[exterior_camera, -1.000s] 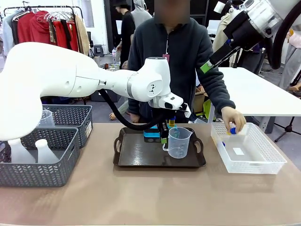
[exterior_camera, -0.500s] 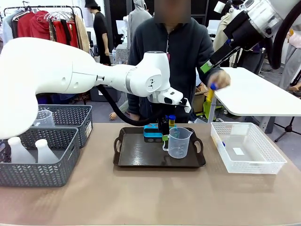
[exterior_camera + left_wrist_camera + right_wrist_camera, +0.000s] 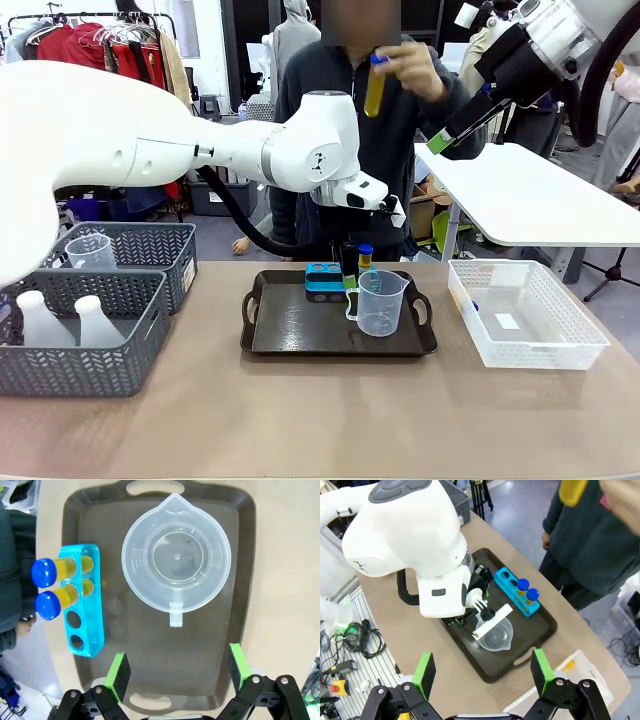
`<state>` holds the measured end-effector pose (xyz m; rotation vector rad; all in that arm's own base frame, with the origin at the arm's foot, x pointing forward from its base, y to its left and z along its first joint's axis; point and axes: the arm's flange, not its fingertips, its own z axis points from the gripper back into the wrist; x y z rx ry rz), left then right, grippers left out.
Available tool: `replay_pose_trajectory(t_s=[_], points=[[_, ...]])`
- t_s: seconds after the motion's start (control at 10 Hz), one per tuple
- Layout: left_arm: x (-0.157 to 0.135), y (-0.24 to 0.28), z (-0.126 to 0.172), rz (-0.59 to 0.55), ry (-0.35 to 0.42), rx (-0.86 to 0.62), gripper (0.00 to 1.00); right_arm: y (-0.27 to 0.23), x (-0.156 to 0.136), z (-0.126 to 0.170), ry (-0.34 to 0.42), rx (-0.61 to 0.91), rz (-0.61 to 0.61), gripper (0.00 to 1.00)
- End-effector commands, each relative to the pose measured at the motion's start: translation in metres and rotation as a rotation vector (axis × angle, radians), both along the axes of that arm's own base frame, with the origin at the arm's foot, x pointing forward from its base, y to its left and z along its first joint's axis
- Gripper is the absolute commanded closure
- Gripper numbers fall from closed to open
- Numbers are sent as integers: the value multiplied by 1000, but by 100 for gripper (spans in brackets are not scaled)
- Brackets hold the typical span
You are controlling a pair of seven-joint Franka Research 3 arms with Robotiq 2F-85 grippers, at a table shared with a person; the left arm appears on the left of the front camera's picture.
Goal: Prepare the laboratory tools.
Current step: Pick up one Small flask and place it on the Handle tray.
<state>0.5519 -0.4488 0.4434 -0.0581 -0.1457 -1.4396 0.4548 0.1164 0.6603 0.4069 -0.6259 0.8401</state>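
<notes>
Worktop (image 3: 300, 425), grey baskets (image 3: 95, 365) left, white basket (image 3: 530, 358) right.
On the tray (image 3: 295, 330) we see our left gripper (image 3: 177, 667) released above the beaker (image 3: 176, 565), rack (image 3: 85, 630) beside it with two test tubes (image 3: 67, 569); right gripper (image 3: 482, 672) released aloft; a hand (image 3: 415, 68) holds another tube (image 3: 375, 90).

My left gripper (image 3: 177, 654): black, green pads (image 3: 119, 674). Tray (image 3: 240, 555) dark brown, plain. Beaker (image 3: 176, 560) clear, faint scale marks. Rack (image 3: 91, 630) at its eleven o'clock, turquoise. Tubes (image 3: 66, 597) yellow, blue caps. Mesh baskets (image 3: 90, 370) grey, chevron pattern. Lattice basket (image 3: 560, 352) white.
</notes>
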Motion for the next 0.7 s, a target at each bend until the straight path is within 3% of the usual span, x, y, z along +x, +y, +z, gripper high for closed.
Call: replay_pose_trajectory(t_s=[0.0, 0.2, 0.6], points=[[-12, 15, 9, 24, 4, 0, 0, -1, 0, 1, -5, 9, 2, 0], [-13, 28, 21, 55, -45, -7, 0, -1, 0, 1, -5, 9, 2, 0], [-49, 78, 83, 197, -75, -39, 0, -1, 0, 1, -5, 9, 2, 0]])
